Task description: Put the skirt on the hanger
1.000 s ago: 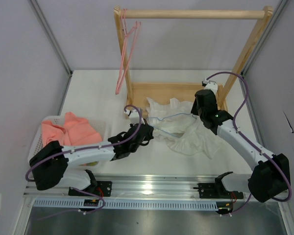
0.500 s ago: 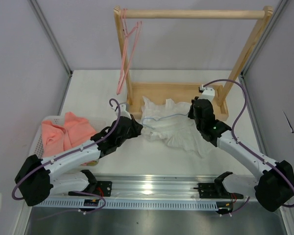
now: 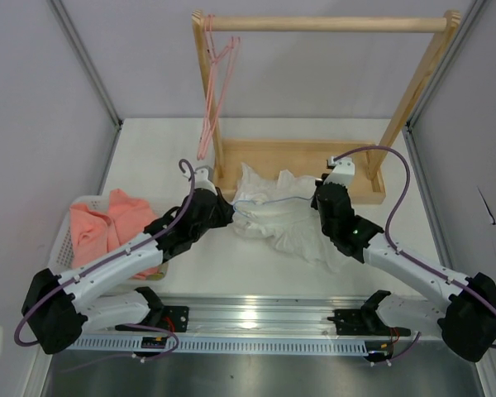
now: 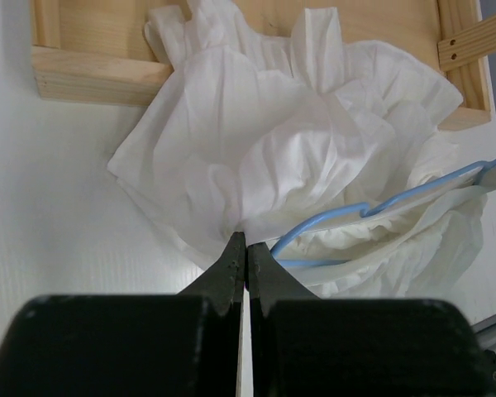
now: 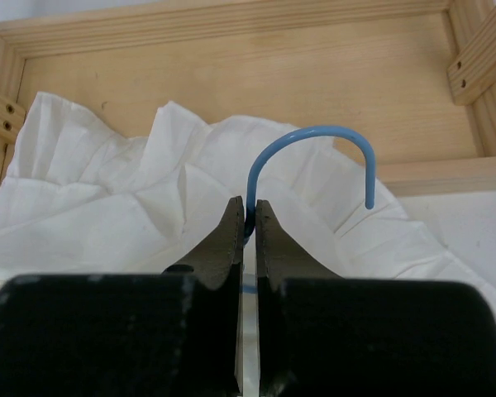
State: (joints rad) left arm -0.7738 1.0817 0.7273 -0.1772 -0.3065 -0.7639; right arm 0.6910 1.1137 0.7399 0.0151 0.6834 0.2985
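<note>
Both arms have white links joined by bulky black joint housings, glossy and rounded. Behind the left end effector (image 3: 229, 208) a thin purple cable (image 3: 189, 184) curls off the wrist and follows the white left arm (image 3: 116, 263) to its black shoulder. Behind the right end effector (image 3: 320, 195) a matching purple cable (image 3: 406, 178) leaves a small white connector block (image 3: 343, 164). Each end effector has 2 black fingers (image 4: 231, 266) tapering to thin wedge tips, set on a wide matte black body with rounded corners.
</note>
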